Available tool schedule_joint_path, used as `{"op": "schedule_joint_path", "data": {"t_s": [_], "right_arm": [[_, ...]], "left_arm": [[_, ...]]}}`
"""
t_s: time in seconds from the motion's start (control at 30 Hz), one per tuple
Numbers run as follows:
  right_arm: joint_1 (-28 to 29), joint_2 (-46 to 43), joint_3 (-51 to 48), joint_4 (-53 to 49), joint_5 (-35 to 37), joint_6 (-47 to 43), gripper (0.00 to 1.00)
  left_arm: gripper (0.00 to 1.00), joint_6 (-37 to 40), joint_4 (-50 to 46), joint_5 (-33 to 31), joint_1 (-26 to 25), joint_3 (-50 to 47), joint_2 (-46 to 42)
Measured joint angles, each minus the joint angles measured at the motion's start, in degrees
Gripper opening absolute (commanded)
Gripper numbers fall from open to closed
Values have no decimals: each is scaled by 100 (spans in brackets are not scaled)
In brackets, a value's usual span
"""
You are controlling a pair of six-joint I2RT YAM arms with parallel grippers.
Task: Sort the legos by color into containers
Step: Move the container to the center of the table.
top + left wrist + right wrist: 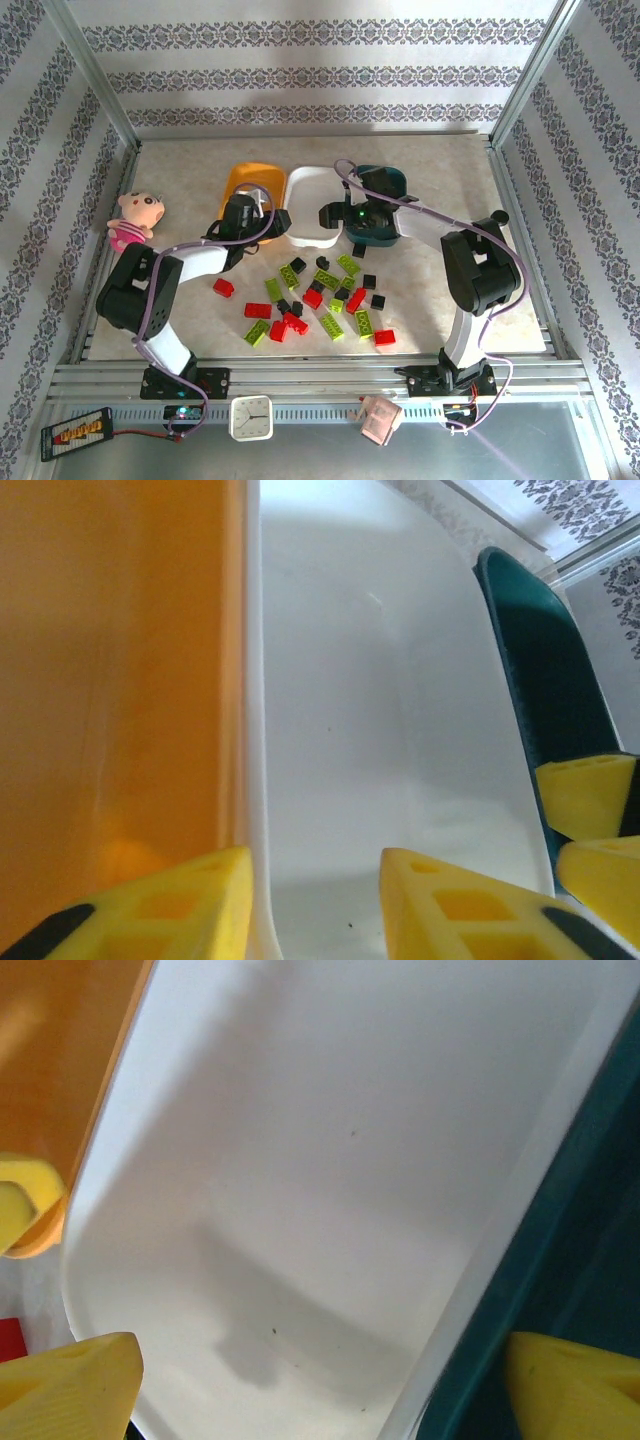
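Note:
Red, lime green and black legos [310, 300] lie scattered on the table in front of three containers: an orange-yellow tray [243, 180], a white tray [308, 190] and a dark teal tray [392, 190]. My left gripper [266, 222] [315, 880] hovers over the rim between the orange [110, 680] and white [380, 680] trays. Its jaws stand a little apart, with nothing between them. My right gripper [328, 216] [325, 1380] hangs wide open and empty over the white tray [330, 1130], next to the teal one [590, 1250]. One red lego [9, 1340] peeks in at the left edge.
A pink plush doll [135, 218] lies at the far left of the table. A small clock [250, 418] and a pink object [380, 418] sit on the front rail. Metal frame posts and patterned walls close in the table.

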Motion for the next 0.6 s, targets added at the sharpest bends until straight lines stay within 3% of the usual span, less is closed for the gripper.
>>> {"op": "schedule_joint_path", "data": {"t_s": [0.17,0.3,0.37,0.4,0.6], "right_arm": [[31,-225,-59,-160,472,0,93],[48,-892,-192,-413,1021,-4,91],[105,-1392,-437,-446,1316,-2,88],[151,-1628,-599,-470,1423,-2,87],[861,-2778,-1814,-876,2216,229,80]], "left_arm": [[54,101,-299,-348,-2,11,-765],[61,350,-713,-721,-2,107,-1545],[77,522,-931,-946,-2,96,-2013],[100,570,-970,-1049,-4,52,-2240],[99,654,-944,-1893,-4,-855,-3965]]}}
